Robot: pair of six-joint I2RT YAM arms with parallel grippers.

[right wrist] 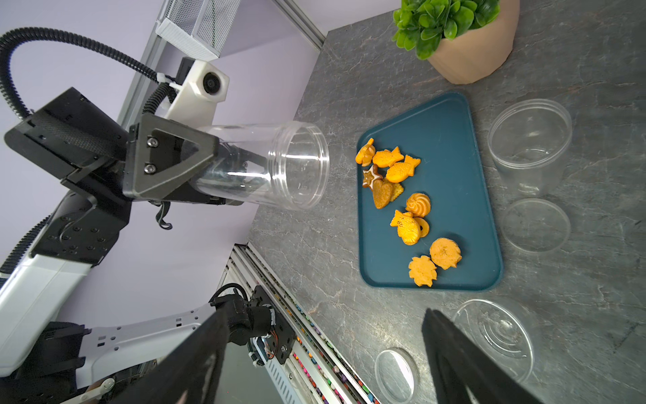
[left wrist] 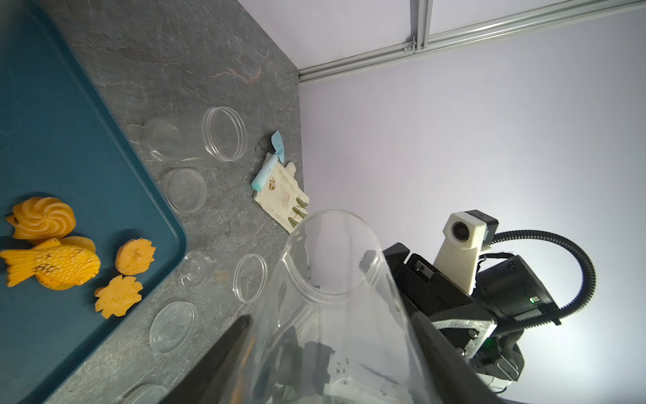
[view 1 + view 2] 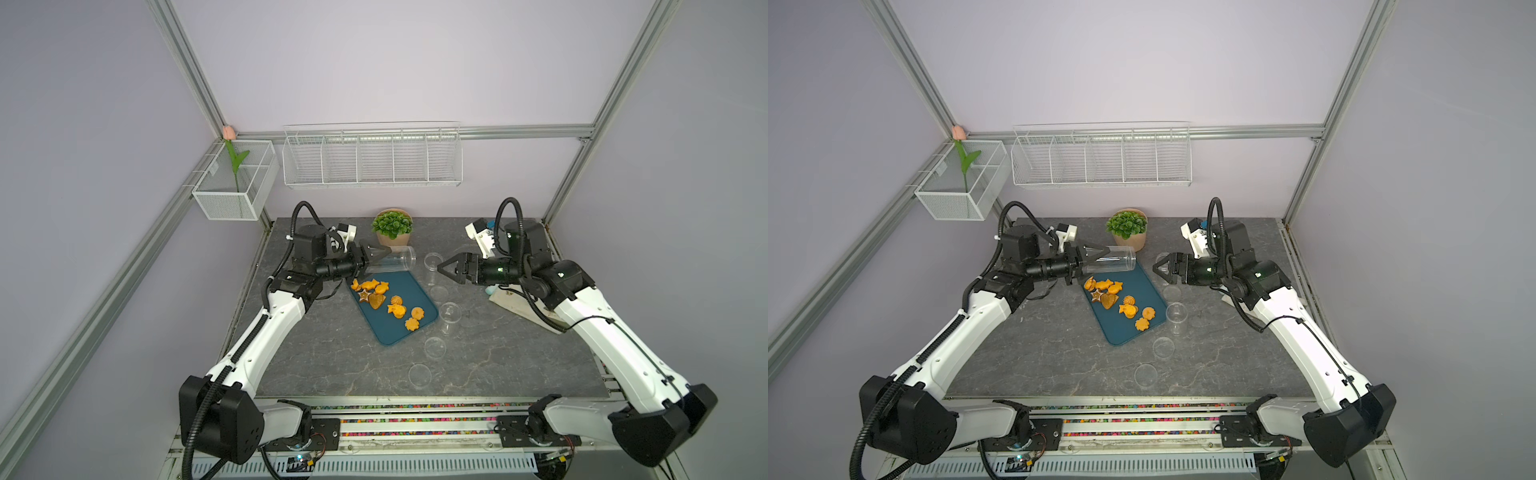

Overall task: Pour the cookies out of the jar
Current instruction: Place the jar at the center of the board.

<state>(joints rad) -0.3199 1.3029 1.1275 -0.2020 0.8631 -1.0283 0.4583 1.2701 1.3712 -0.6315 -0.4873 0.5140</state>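
Note:
The clear jar [image 3: 395,259] [image 3: 1117,259] lies on its side in the air, empty, its open mouth over the far end of the teal tray [image 3: 399,332] [image 3: 1121,332]. My left gripper [image 3: 376,264] [image 3: 1092,264] [image 2: 330,325] is shut on the jar's [image 2: 332,280] base half. The cookies [image 3: 386,301] [image 3: 1119,301] [image 1: 402,210], orange-golden fish, flower, heart and star shapes, lie scattered on the tray [image 1: 454,157]. To the right of the tray my right gripper [image 3: 440,268] [image 3: 1154,268] [image 1: 321,335] hovers open, holding nothing.
Several clear cups [image 3: 450,313] and flat lids [image 3: 419,376] stand along the tray's right side. A potted plant [image 3: 392,226] is behind the jar. A cloth with a blue scoop [image 3: 515,303] lies under the right arm. Wire baskets [image 3: 372,158] hang on the back wall.

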